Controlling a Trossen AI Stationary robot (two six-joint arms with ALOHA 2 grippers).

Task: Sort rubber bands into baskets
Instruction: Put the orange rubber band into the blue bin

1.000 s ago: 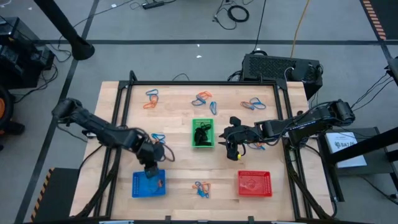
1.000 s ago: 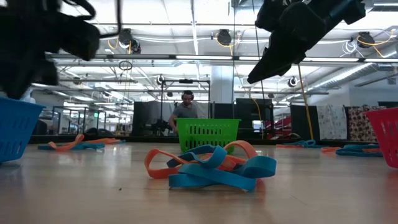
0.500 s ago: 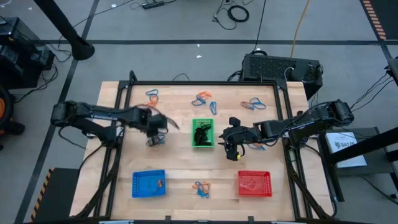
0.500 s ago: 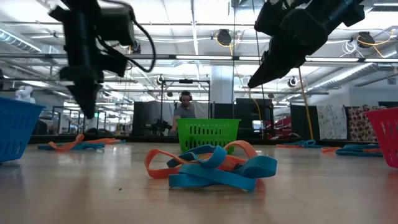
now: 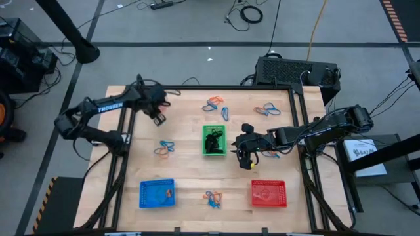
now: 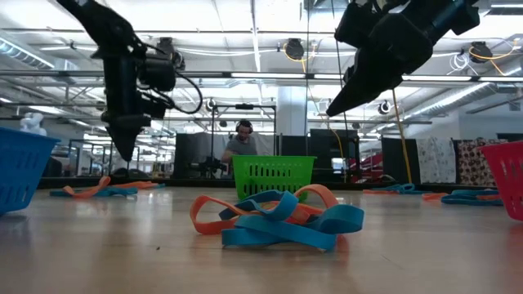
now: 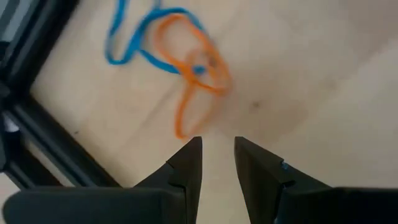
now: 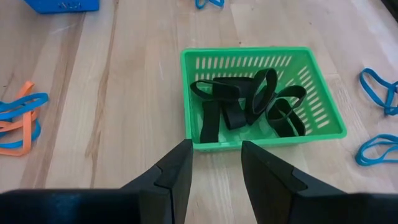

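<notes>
1. The table (image 5: 190, 164) is seen as pale, smooth wooden planks.
2. The baskets (image 8: 323, 109) are seen as glossy plastic mesh.
3. The bands (image 7: 186, 68) are seen as thin, smooth rubber.
4. The fingers (image 8: 177, 171) are seen as matt black.

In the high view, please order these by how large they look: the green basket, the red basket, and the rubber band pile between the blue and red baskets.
1. red basket
2. green basket, somewhat smaller
3. rubber band pile, clearly smallest
</notes>
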